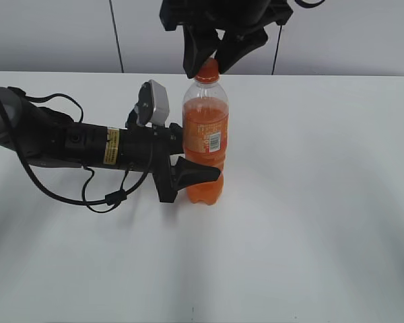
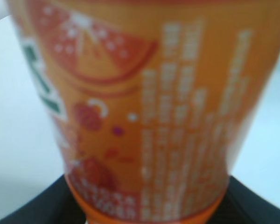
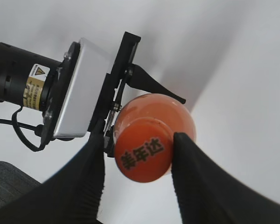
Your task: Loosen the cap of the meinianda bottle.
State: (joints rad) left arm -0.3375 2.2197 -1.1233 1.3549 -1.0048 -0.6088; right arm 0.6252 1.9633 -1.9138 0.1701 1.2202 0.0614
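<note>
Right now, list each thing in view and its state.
Bottle: upright on the table, nearly full of orange soda.
Cap: on the bottle.
Left gripper: jaws clamped around the bottle's lower body.
Right gripper: jaws astride the cap, touching or nearly so.

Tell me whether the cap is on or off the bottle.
On. The cap sits atop the upright bottle, between the right claw's fingers.

A clear, glossy plastic meinianda bottle [image 1: 205,134] is seen, topped by a smooth orange plastic cap [image 3: 143,156]; matt black fingers [image 3: 86,179] and a smooth white table [image 1: 310,202] are shown.
</note>
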